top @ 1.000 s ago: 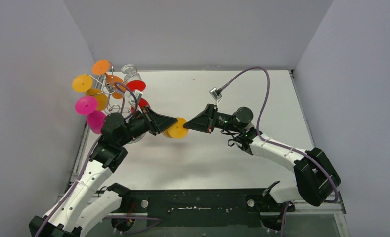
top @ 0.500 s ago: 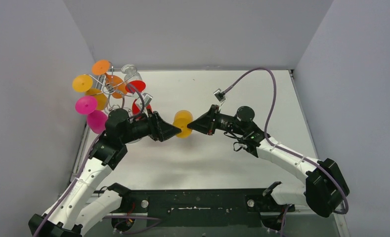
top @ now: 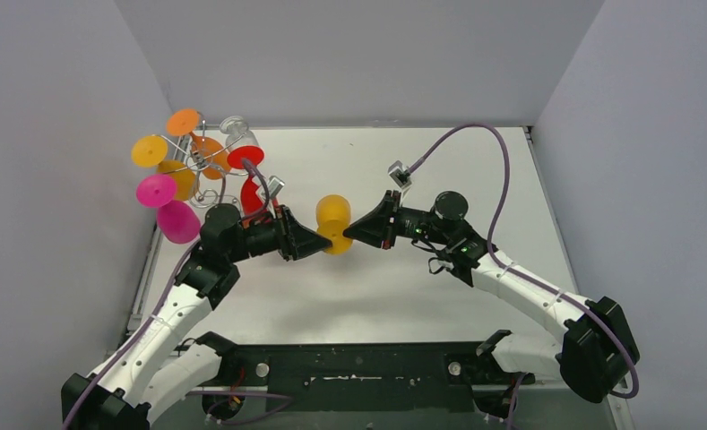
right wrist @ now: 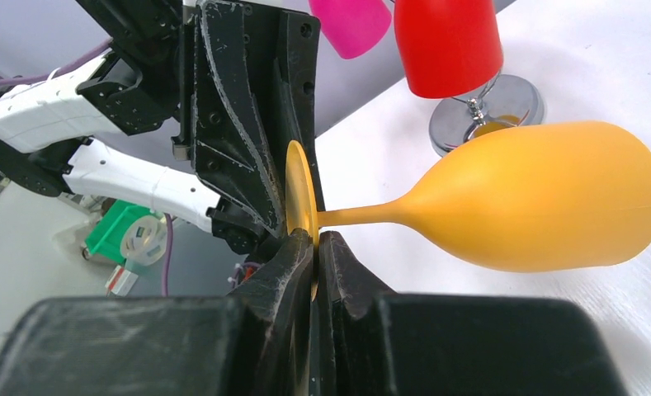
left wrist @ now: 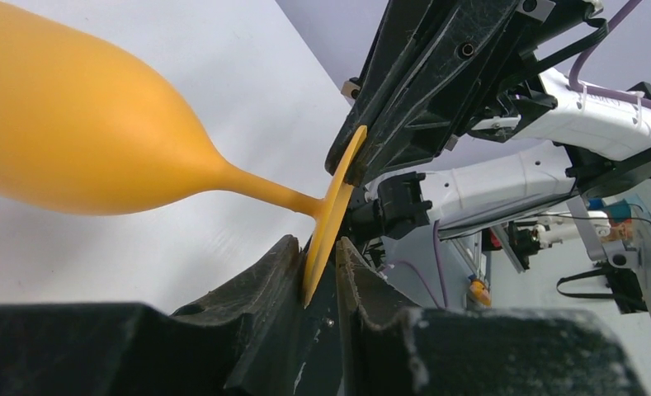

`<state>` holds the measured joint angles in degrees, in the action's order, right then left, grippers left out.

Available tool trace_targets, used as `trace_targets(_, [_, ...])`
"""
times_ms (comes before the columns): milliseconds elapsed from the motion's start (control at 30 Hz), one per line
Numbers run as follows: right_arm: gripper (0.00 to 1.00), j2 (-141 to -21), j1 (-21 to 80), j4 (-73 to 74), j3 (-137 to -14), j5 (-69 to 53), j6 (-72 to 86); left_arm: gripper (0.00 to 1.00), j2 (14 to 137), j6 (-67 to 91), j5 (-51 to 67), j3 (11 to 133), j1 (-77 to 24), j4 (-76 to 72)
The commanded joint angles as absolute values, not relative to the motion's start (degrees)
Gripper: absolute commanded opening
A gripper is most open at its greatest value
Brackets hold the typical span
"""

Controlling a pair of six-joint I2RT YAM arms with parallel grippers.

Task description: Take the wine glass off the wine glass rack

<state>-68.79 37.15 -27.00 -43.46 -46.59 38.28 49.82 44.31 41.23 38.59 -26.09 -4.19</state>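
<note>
**Wine glass clear of rack, held by its foot at centre frame**

Item under inspection: one yellow-orange wine glass (top: 334, 222). It sits at the centre of the top view, between the tips of the two arms and well apart from the silver wire wine glass rack (top: 195, 164) in the upper left.

Right end effector (right wrist: 315, 256): its jaws are pressed together on the rim of the glass's thin round foot. In the right wrist view the stem runs sideways toward the right of the frame, with the bowl at middle right.

Left end effector (left wrist: 318, 276): set narrow. In the left wrist view the lower edge of the same foot lies between its fingers (left wrist: 276, 268), with a dark gap beside the disc, so it is not clamped. The bowl fills the upper left of that view.

The two end effectors meet nose to nose at the foot.

Rack: orange, yellow and magenta glasses hang on it, and a red glass (top: 253, 193) hangs on the side nearest the left arm. Its round shiny base (right wrist: 516, 103) stands on the white bench (top: 421, 296).

There is no contact between the bowl and the bench.
</note>
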Motion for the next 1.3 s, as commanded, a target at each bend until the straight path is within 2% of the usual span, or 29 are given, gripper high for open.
trace_targets(0, [0.00,-67.88,37.00,-32.36,-44.92,-48.44,37.85,0.19,49.31,42.70,44.04,40.58,-27.01,-7.92])
trace_targets(167, [0.00,-68.90,36.98,-35.48,-44.65,-48.95,39.98,0.18,49.56,40.39,45.04,40.68,-28.08,-6.06])
trace_targets(300, [0.00,-69.79,37.04,-36.19,-44.89,-49.51,40.89,0.01,50.36,35.67,42.72,42.40,-29.14,1.72])
trace_targets(500, [0.02,-70.82,37.00,-35.23,-45.45,-51.41,41.17,0.00,49.90,32.93,40.50,42.46,-29.74,3.51])
trace_targets(533, [0.06,-70.79,36.87,-34.04,-45.81,-51.57,40.74,0.00,49.55,32.62,40.33,42.05,-30.05,2.81])
trace_targets(567, [0.16,-70.71,36.51,-31.97,-46.43,-50.98,39.93,0.00,49.12,31.96,40.22,41.57,-30.46,1.94])
trace_targets(600, [0.31,-70.48,35.90,-29.02,-47.01,-49.63,39.07,0.00,48.51,30.93,40.13,41.02,-31.10,1.40])
trace_targets(633, [0.41,-70.22,34.91,-26.45,-47.61,-48.32,38.55,0.00,47.98,29.62,39.85,40.36,-31.87,0.89])
trace_targets(700, [0.47,-69.90,31.46,-24.78,-48.02,-48.95,39.55,0.00,46.71,26.37,38.50,39.13,-33.90,0.79])
trace_targets(767, [0.62,-69.83,26.36,-26.04,-47.90,-50.63,43.08,0.00,46.40,22.14,37.39,38.60,-36.33,0.99])
trace_targets(833, [0.70,-70.29,21.20,-27.50,-48.02,-53.00,45.72,0.00,46.77,17.41,36.76,38.58,-38.75,2.31])
trace_targets(967, [0.80,-71.96,15.32,-24.84,-50.76,-56.43,45.63,0.00,47.73,10.12,36.35,37.50,-41.15,2.03])
trace_targets(1033, [0.82,-72.92,14.49,-23.15,-52.07,-58.69,44.05,0.00,47.39,7.60,40.68,36.08,-41.32,-1.74])
trace_targets(1100, [0.84,-73.90,14.42,-20.75,-53.32,-60.41,42.47,0.00,46.56,2.43,45.77,35.05,-41.40,-3.72])
trace_targets(1267, [0.84,-76.72,14.54,-16.07,-55.82,-66.41,40.94,0.00,44.14,-10.79,48.82,33.77,-41.40,-2.18])
